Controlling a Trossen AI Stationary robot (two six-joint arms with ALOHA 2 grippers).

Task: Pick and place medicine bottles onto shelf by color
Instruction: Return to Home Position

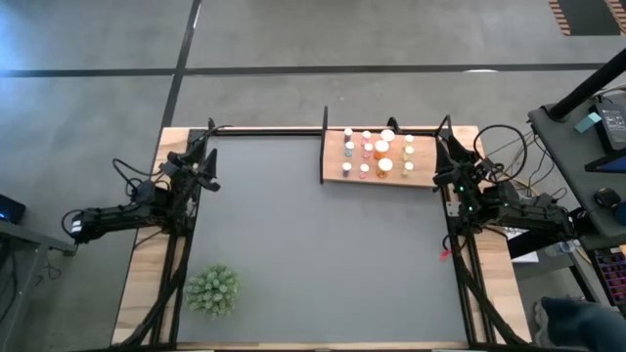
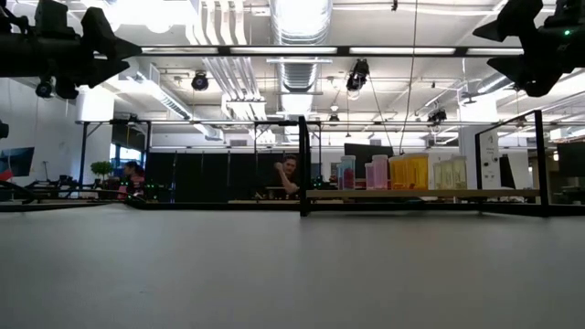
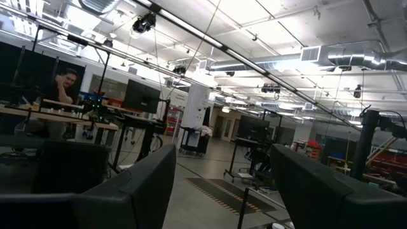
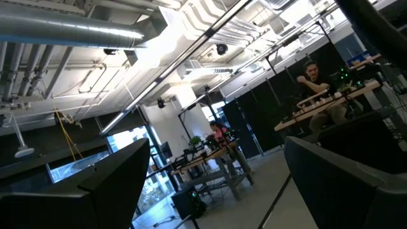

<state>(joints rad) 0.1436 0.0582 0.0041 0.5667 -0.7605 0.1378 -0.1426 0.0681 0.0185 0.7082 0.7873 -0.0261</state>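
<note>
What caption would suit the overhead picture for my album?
Medicine bottles lined up on the shelf; left gripper and right gripper open, flanking the mat.

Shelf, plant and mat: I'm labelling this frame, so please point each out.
shelf (image 1: pixel 333 149): high view, bare wood at its left end.
plant (image 1: pixel 212 290): high view, middle of the spiky clump.
mat (image 1: pixel 323 254): high view, bare grey middle.

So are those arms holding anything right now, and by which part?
Nothing. The left gripper and right gripper are both open and empty; the medicine bottles stand on the shelf.
</note>
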